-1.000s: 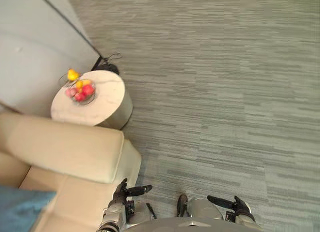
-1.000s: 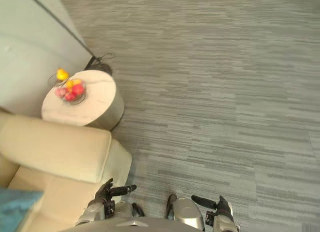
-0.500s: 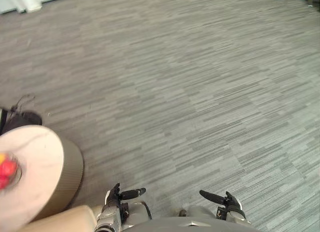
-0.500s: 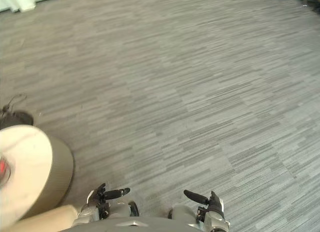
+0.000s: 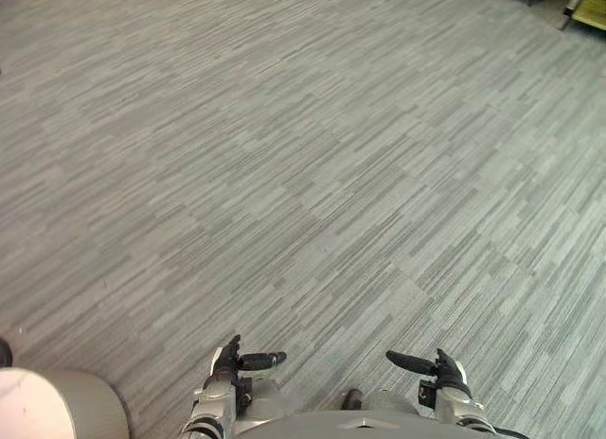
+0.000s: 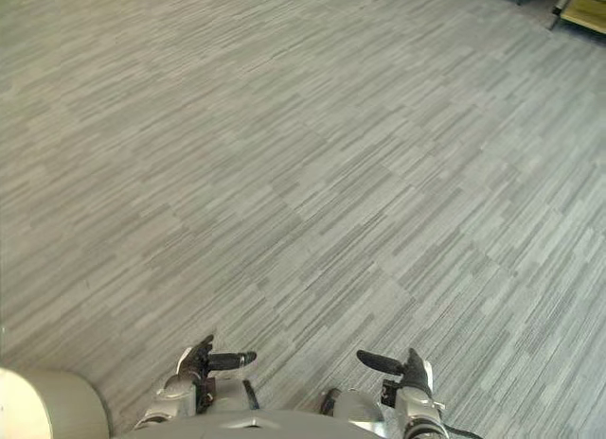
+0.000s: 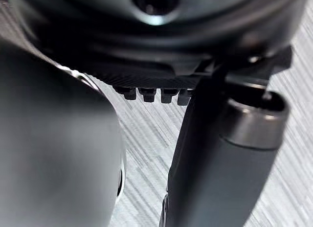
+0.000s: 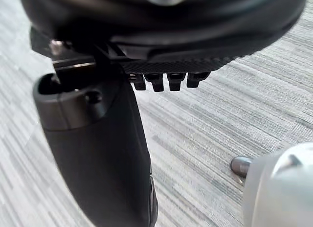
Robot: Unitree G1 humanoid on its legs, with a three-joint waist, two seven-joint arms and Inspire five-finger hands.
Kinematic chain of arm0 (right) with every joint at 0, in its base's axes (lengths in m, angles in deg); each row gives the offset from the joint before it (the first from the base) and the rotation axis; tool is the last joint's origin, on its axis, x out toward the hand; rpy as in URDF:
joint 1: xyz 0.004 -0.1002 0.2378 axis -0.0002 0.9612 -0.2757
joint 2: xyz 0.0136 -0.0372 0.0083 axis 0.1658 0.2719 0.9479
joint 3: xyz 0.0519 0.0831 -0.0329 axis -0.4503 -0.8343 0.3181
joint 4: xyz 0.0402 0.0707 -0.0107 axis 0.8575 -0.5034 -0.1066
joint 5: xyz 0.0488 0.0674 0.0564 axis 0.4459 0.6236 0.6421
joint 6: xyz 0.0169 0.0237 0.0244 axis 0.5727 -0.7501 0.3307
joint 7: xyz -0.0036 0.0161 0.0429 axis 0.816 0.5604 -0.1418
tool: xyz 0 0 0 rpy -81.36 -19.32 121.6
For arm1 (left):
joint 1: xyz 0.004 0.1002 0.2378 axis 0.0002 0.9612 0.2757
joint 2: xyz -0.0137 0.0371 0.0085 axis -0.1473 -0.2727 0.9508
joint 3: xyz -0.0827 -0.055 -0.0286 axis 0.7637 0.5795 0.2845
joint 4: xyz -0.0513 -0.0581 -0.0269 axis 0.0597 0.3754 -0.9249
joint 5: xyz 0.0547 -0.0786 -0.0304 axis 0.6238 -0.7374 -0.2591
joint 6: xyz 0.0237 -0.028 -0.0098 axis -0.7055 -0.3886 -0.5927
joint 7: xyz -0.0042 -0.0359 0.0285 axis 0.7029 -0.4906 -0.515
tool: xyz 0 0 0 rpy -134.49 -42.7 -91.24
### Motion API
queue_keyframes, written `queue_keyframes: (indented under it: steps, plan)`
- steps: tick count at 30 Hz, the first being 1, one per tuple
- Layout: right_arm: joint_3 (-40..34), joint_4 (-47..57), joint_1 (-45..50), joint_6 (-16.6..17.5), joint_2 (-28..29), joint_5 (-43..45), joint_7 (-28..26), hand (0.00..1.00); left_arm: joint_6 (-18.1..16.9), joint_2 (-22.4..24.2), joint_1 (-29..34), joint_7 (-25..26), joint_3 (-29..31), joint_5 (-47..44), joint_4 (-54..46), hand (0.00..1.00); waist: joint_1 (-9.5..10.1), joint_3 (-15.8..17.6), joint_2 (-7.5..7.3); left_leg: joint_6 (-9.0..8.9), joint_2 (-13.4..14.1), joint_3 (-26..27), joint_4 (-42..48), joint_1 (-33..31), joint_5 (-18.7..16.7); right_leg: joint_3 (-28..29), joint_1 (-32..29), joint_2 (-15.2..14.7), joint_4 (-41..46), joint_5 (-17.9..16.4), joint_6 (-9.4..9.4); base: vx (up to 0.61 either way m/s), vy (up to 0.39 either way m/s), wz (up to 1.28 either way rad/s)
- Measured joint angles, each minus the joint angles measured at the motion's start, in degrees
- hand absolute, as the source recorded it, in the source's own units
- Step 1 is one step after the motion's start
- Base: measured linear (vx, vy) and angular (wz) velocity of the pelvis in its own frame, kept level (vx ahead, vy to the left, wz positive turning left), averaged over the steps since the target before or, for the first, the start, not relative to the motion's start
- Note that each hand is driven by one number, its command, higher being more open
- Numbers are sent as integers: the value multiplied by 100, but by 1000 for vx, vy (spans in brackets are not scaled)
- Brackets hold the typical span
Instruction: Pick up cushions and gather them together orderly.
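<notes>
Moved: the camera has swung round. The round worktop (image 5: pixel 52 409) was big on the left a moment ago, and now just its edge peeks in at the bottom left corner.
Head views, floor: the grey striped floor (image 5: pixel 312 174) stretches out in front.
Head views, far corner: a yellow shelf (image 6: pixel 585 11) with a metal leg sits far off at the top right.
Head views, hands: the left hand (image 5: pixel 228 361) and right hand (image 5: pixel 445 369) hang low and well apart, with thumbs pointing toward each other.
Head views, closest thing: the worktop is near the left hand, not touching it.
Left wrist view: the fingers (image 7: pixel 152 94) are loose and apart from the thumb (image 7: pixel 220 163). They hold nothing, and the floor shows past them.
Right wrist view: the fingers (image 8: pixel 168 81) are loose and apart from the thumb (image 8: pixel 98 153). They hold nothing, and the floor shows past them.
Cushions: I cannot tell where they lie or which way they point.
</notes>
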Motion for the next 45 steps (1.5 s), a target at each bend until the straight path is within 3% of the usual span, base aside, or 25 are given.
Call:
queue_keyframes:
  steps: [3, 5, 6, 7, 9, 11, 13, 14, 17, 19, 21, 22, 23, 26, 27, 28, 30, 31, 33, 35, 37, 40, 42, 44, 45]
  plan:
    - [-1, -15, 46, -4, 90, 58, 0, 100, -56, 15, 1, -5, 40, -6, -94, 100, 58, 15, -13, 36, -455, -589, -1619, -261, 560, 643, 232, 19, -313, -4, 84, 293, 74, -133]
    - [-6, -28, 112, -11, 152, 179, 0, 100, -58, 15, 27, -2, 50, -33, -88, 100, 106, 1, -23, 49, -502, -765, -1827, -188, 1221, 974, 401, 43, -509, -37, 221, 320, 133, -109]
    - [-6, -22, 116, -11, 225, 203, 0, 100, -59, 0, 29, -1, 60, -27, -92, 100, 97, -53, -54, 218, -580, -813, -1701, -185, 1423, 1182, 469, -18, -582, -93, 318, 375, 142, -100]
    - [-37, -1, 129, -4, 325, 205, -3, 100, -42, -43, -23, -16, 89, 32, -101, 100, 49, -96, -234, 316, -655, -682, -1367, -316, 1088, 1272, 426, -193, -523, -169, 435, 398, 134, -59]
    - [-219, 7, 197, -12, 388, 197, -9, 100, -45, -108, -39, -43, 84, 36, -109, 100, 78, -134, -317, 394, -697, -529, -1053, -328, 753, 1341, 339, -343, -231, -215, 518, 464, 136, -39]
    - [-242, 53, 224, -15, 392, 192, -34, 100, 2, -70, 16, -30, 87, 30, -85, 100, 111, -166, -320, 451, -723, -271, -1019, -22, 414, 1548, -94, -510, 989, -348, 736, 501, 156, -62]
    - [-239, 223, 210, -16, 409, 194, -123, 100, 70, -117, 82, -3, 7, 31, -63, 100, 89, -171, -363, 553, -884, -1, -1219, 556, 181, 1664, -989, -859, 3277, -28, 1226, 534, 121, -66]
    - [-236, 364, 179, 5, 387, 193, -177, 100, 87, -128, 101, 5, -108, 33, -13, 100, 41, -130, -299, 590, -913, 86, -1310, 1082, -32, 1450, -1504, -1103, 4696, 158, 1256, 393, 46, -48]
    - [-215, 482, 95, 47, 218, 132, -236, 100, 72, -97, 104, 16, -321, 30, 18, 100, -15, -109, -39, 613, -722, 114, -1798, 1945, -106, 304, -2095, -1327, 5190, -268, 542, 491, -29, -31]
    - [-210, 492, -95, 76, 113, 105, -235, 100, 74, -108, 97, 29, -419, 23, 21, 100, -118, 6, 163, 606, -400, 253, -2029, 2373, -102, -360, -2615, -1162, 4295, -443, 272, 513, -148, -20]
    - [-180, 506, -217, 105, 72, 96, -232, 100, 73, -135, 105, 41, -424, 24, 31, 100, -187, 37, 143, 601, -206, 251, -2090, 2597, -99, -440, -3076, -913, 2969, -185, 331, 699, -314, -7]
    - [-113, 492, -232, 110, 12, 96, -230, 100, 69, -167, 125, 42, -431, 28, 96, 100, -250, 71, 72, 511, -124, 230, -2188, 2860, -83, -375, -3102, -675, 1955, 950, -83, 589, -320, -18]
    - [-108, 404, -303, 106, -116, 77, -224, 100, 68, 12, 96, 39, -436, 26, 181, 100, -185, 84, 346, 294, 143, 257, -2211, 2947, 99, -455, -2918, -319, 1705, 916, -119, 706, -411, -34]
    - [-302, 232, -491, 99, -181, 64, -199, 100, 41, 79, 5, -99, -468, 92, 181, 100, -195, 178, 256, 183, -94, -175, -2369, 2818, 140, -255, -2798, -285, 1698, 746, -309, 452, -278, -23]
    - [-373, 73, -402, 35, -211, 12, -185, 100, 24, 103, 9, -86, -462, 144, 187, 100, -234, 173, 271, 177, -95, -280, -1986, 2718, 396, -315, -2421, -262, 1617, 612, -314, 461, -265, 12]
    - [-392, 29, -216, -3, -227, -24, -181, 100, -29, 136, 41, -60, -402, 143, 166, 100, -258, 142, 321, 171, 48, -298, -913, 2356, 1087, -388, -2022, -135, 1442, 405, -235, 475, -270, 27]
    - [-293, 73, -48, -16, -167, -8, -185, 100, -48, 196, 36, -32, -35, 143, 80, 100, -235, 152, 383, 52, 581, -463, 1597, 1311, 1623, -403, -1413, 88, 994, 132, -154, 362, -183, 0]
    - [-259, 143, -9, -18, -176, -2, -153, 100, -48, 222, 45, -1, 171, 143, -13, 100, -203, 196, 451, 121, 898, -418, 2957, 642, 1323, -338, -1026, 253, 734, 102, -190, 392, -125, -30]
    - [-224, 190, 51, -18, -78, 91, -74, 100, -48, 177, 75, 17, 289, 110, -210, 100, -113, 259, 323, 153, 911, -191, 3510, 17, 829, -174, -377, 277, 255, 59, -181, 464, -111, -46]
    - [-228, 169, 79, -15, -8, 176, -61, 100, -89, 133, 79, 23, 266, 101, -348, 100, 9, 240, 242, 165, 822, 106, 2856, -451, 513, 3, 59, 252, -161, 135, -43, 390, -43, -53]
    - [-250, 113, -11, -17, 54, 200, -68, 100, -129, 136, 76, 20, 282, -5, -434, 100, 123, 251, 181, 165, 385, 296, 600, -700, 413, 222, 475, 91, -497, 127, 144, 454, 66, -64]
    - [-254, 131, 16, -13, 150, 197, -62, 100, -149, 219, 79, 18, 416, -50, -443, 100, 177, 240, 138, 117, -196, 194, -2269, -716, 1244, 358, 1028, -157, -874, 4, 378, 620, 190, -56]
    - [-233, 53, 136, -12, 203, 198, -59, 100, -186, 214, 57, 16, 434, -144, -437, 100, 305, 167, 163, 337, -205, 52, -2278, -845, 1965, 469, 1536, -164, -1111, -127, 577, 581, 227, -36]
    - [-216, -33, 174, -22, 389, 196, -70, 100, -180, 64, 56, 2, 369, -130, -428, 100, 299, -3, -209, 652, -502, 16, -2147, -838, 2356, 510, 1535, -468, -932, 46, 569, 717, 228, 14]
    - [-218, -40, 211, -19, 459, 192, -77, 100, -162, -63, 39, -9, 376, -128, -429, 100, 278, -49, -435, 768, -690, -36, -1668, -886, 1972, 604, 1516, -683, -524, 274, 719, 765, 218, 37]
